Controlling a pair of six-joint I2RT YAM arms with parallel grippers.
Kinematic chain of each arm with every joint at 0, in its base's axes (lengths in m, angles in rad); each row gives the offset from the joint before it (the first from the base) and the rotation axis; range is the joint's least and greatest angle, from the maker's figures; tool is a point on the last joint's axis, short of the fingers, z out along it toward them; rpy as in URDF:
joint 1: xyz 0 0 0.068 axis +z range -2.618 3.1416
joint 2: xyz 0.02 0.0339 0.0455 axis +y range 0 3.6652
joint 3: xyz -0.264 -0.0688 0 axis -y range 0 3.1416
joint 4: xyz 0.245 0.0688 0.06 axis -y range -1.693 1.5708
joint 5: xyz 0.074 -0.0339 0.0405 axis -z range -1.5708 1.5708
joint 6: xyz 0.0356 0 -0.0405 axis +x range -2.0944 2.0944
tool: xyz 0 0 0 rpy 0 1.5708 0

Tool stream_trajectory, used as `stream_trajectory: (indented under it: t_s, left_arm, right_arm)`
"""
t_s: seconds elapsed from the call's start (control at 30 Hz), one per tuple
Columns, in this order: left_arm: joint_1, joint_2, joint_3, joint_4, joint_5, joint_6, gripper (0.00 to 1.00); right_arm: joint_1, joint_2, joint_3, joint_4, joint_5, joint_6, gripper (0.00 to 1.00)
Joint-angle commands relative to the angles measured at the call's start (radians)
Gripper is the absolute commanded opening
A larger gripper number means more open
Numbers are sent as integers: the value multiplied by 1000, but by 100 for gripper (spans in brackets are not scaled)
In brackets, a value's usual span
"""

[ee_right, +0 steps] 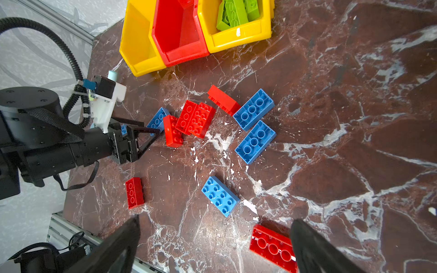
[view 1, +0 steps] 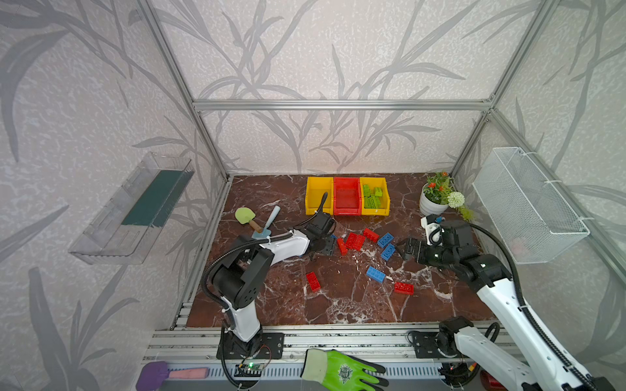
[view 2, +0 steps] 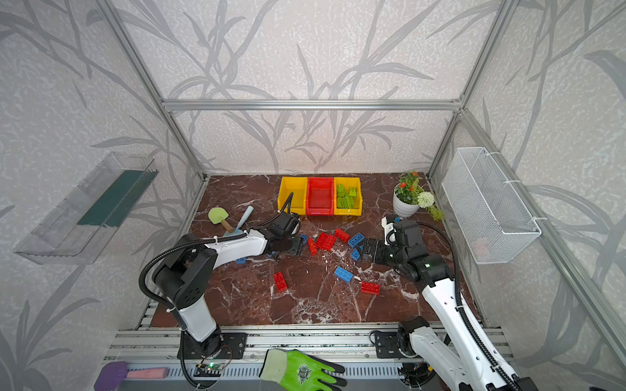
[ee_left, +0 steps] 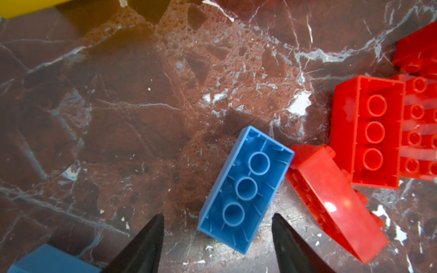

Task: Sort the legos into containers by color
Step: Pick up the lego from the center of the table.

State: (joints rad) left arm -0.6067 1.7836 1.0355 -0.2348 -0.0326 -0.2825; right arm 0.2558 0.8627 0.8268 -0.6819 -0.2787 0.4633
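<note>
A green work glove [view 1: 342, 370] lies nearest, on the rail before the marble table [view 1: 271, 304], across the whole tabletop from the red bin [view 1: 347, 210]. Between glove and red bin, the table's near edge is a broad band of bare marble, open to both arms.

Next toward the red bin lie three loose legos, well apart: a lone red brick [view 1: 313, 281], a studs-up blue brick [view 1: 375, 274] and a second red brick [view 1: 403, 288]. The right gripper [ee_right: 215, 219] hangs above this stretch with its fingers spread wide and nothing between them. The second red brick lies just beside one finger in the right wrist view.

Closer to the red bin is a cluster of red bricks [view 1: 355, 241], touching one another, with two upturned blue bricks [view 1: 385, 239] just beside it. The left gripper [ee_left: 217, 215] stands at the cluster's other end. Its fingers are apart and straddle the end of a hollow-side-up blue brick [ee_left: 246, 189] without touching it. That brick rests on the marble against a tilted red brick [ee_left: 331, 201].

A narrow bare strip separates the cluster from the red bin's front. The red bin shows only its own floor. Joined to one side of it, the plant-side yellow bin [view 1: 374, 212] holds a heap of lime green bricks [view 1: 372, 198]. Joined to the other side, the trowel-side yellow bin [view 1: 310, 198] shows a bare floor, and the left arm's cable crosses its front. The back wall stands just behind the red bin. A potted plant [view 1: 437, 198] and two toy trowels [view 1: 245, 216] flank the row, each near a side edge.
</note>
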Motion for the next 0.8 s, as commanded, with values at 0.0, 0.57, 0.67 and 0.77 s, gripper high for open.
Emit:
stream_trajectory:
  t_s: [0.0,0.57,0.67,0.77]
  left_arm:
    - [-2,8,39,3,-9,38,72]
    - [4,121,142,-39,2,71,61]
    - [2,131,148,-44,-3,61,57]
    - [2,141,163,-65,-16,53,47]
  right_arm:
    - [-3,-10,-9,-16,-11,3,99]
    - [-2,-4,-32,14,-33,-23,99]
    - [-3,-1,-34,16,-33,-26,99]
    - [-4,-2,-36,16,-29,-29,99]
